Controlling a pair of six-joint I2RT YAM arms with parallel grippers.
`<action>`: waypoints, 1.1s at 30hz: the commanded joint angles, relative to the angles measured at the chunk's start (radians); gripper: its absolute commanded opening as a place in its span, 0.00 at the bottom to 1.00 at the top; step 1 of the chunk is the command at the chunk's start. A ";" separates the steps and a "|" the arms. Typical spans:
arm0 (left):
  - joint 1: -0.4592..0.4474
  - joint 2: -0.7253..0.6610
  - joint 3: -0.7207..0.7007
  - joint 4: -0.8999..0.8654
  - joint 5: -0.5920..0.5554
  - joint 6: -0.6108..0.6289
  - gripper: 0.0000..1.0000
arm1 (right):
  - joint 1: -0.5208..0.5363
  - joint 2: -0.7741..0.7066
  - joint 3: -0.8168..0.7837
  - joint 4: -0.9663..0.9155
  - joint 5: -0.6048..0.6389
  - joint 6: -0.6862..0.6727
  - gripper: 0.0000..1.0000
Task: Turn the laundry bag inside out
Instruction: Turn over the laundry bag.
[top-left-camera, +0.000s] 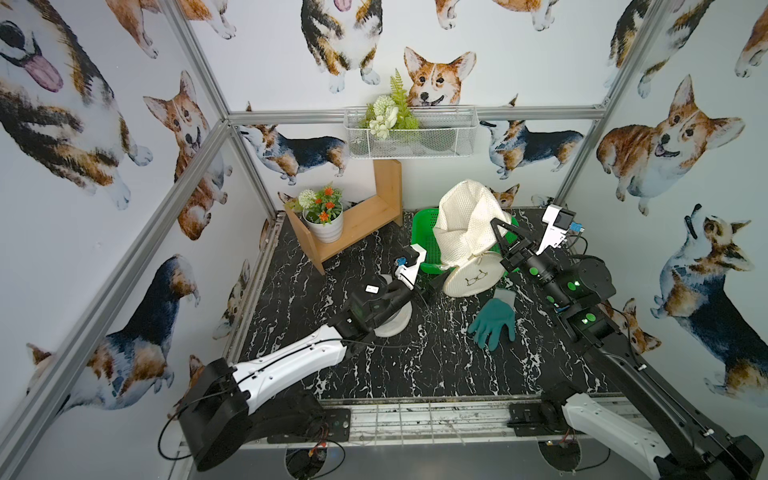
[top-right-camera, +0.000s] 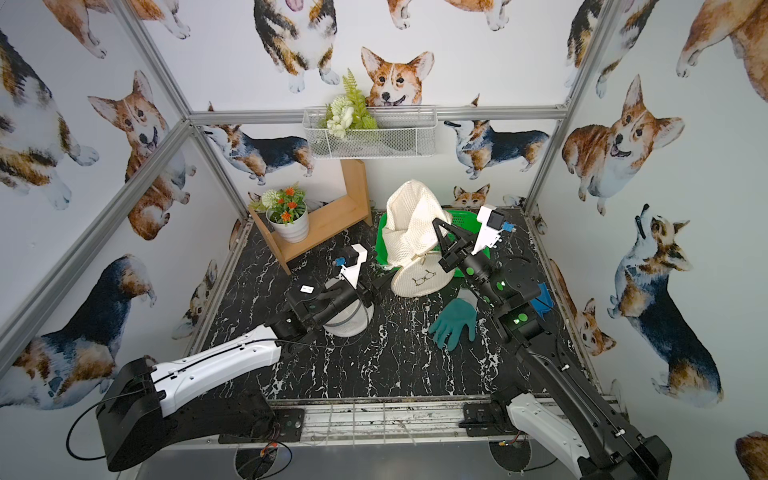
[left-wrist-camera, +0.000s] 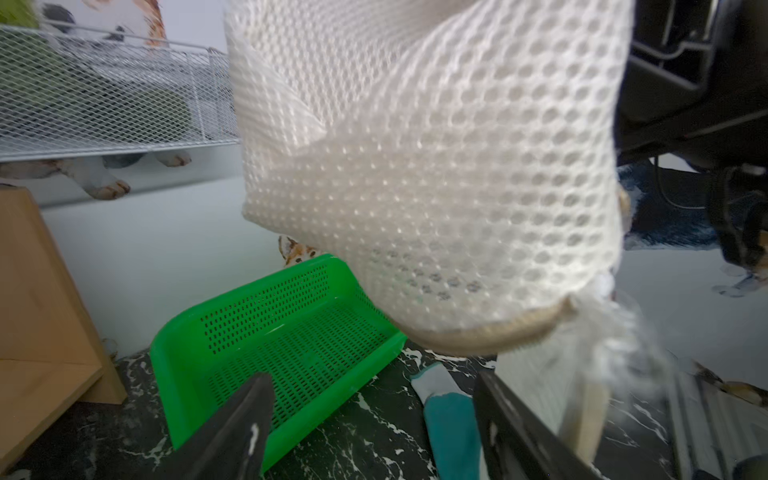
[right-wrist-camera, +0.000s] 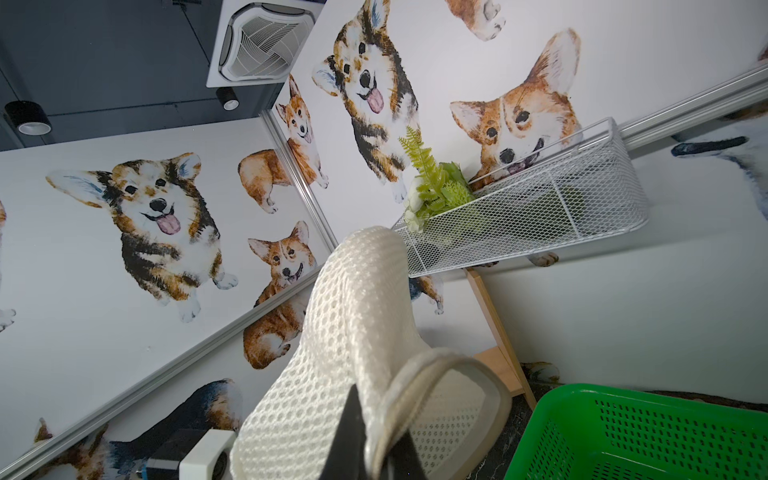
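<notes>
Nearest you, your left end effector (left-wrist-camera: 374, 386) is hovering high over the tabletop (top-left-camera: 415, 365) with its fingers spread wide and gripping nothing, and the laundry bag (top-left-camera: 465, 224) is hanging just ahead of and above it. Farther back, your right end effector (right-wrist-camera: 374, 415) is pinching shut on the bag's taped rim, holding the white mesh up over the green basket (top-left-camera: 422, 226) while the round printed end is sagging toward the tabletop. I am judging the turning as barely under way: the rim is being held up, but the mesh is not yet going through the mouth.
</notes>
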 joint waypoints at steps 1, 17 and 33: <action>0.025 -0.061 -0.004 0.008 -0.111 0.115 0.75 | -0.007 -0.015 0.016 -0.079 -0.022 -0.104 0.00; 0.281 -0.024 0.431 -0.703 0.599 0.441 0.64 | -0.007 0.089 0.209 -0.639 -0.508 -0.650 0.00; 0.392 0.133 0.582 -0.963 0.965 0.580 0.54 | -0.009 0.135 0.266 -0.654 -0.637 -0.690 0.00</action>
